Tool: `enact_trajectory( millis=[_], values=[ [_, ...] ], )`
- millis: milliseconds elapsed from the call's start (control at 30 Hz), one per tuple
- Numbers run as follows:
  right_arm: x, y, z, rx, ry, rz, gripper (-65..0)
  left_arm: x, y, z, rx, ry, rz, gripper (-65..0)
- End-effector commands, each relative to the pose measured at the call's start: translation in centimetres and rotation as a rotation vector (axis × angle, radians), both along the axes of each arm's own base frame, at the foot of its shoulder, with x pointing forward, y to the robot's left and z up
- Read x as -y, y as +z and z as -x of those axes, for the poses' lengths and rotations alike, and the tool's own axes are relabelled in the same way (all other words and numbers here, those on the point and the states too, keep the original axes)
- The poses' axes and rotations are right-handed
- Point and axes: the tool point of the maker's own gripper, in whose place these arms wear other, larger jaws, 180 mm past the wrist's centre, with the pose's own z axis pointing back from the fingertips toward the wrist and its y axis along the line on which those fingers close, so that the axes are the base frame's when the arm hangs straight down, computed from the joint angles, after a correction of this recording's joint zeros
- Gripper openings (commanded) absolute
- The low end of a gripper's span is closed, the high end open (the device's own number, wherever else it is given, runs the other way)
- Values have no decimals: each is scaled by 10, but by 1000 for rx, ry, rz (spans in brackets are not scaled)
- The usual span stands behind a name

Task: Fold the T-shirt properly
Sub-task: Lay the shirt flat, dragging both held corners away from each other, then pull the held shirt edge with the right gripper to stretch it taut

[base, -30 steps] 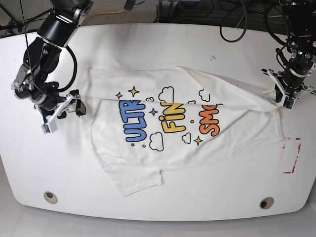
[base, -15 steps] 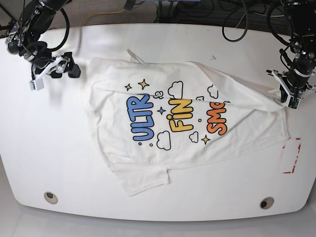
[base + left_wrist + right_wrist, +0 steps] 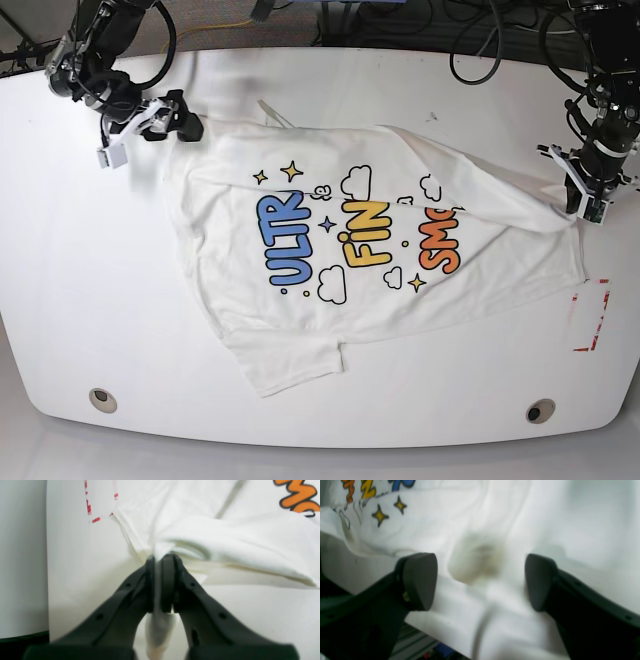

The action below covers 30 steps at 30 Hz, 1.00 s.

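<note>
The white T-shirt (image 3: 400,290) lies spread on the table with its blue, yellow and orange print (image 3: 355,245) facing up, and one sleeve sticks out at the front (image 3: 285,365). My left gripper (image 3: 580,195) is at the shirt's right edge, shut on a bunched fold of fabric. In the left wrist view the gripper (image 3: 160,559) pinches that cloth (image 3: 225,542). My right gripper (image 3: 148,138) is at the shirt's far left corner, open. In the right wrist view its pads (image 3: 420,580) stand wide apart over blurred white fabric (image 3: 475,560), with nothing clamped.
A red-marked rectangle (image 3: 590,315) is taped on the white table (image 3: 80,300) near the right edge, and it also shows in the left wrist view (image 3: 100,502). Two round holes (image 3: 100,400) (image 3: 540,411) sit near the front edge. Cables run behind the table.
My right arm swung from the left side up and then right to the shirt's far left corner, with its jaws spread wider. The shirt shifted slightly right. The left gripper kept its grip.
</note>
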Motion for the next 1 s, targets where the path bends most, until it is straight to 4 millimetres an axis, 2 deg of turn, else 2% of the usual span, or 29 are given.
enact_trajectory(
  millis=[0, 133, 233, 400, 533, 600, 733, 800, 967],
  values=[
    [-11, 10, -11, 55, 11, -28, -140, -3, 13, -5, 43, -8, -16, -650],
    [-24, 0, -8, 28, 2, -73, -233, 1, 12, -5, 49, -3, 0, -650],
    [-29, -5, -6, 12, -5, -96, -331, 2, 12, -5, 49, -5, 3, -650],
    [-33, -1, -7, 28, -2, -98, -499, 5, 11, -5, 57, -11, 12, -650],
    [-32, 7, -8, 50, 13, -69, -590, 7, 11, -5, 78, -3, 29, -650],
    [-31, 8, -2, 43, 19, -56, -612, 6, 10, -5, 79, 0, 33, -650],
    [-29, 18, 1, 67, 36, -12, -615, 5, 8, -4, 72, 6, 36, -650],
    [-24, 23, 9, 58, 62, 33, -617, 2, 8, -4, 74, 12, 34, -650],
    [-15, 41, 12, 97, 106, 71, -617, -25, 24, -2, 117, 85, 14, -650]
  ],
)
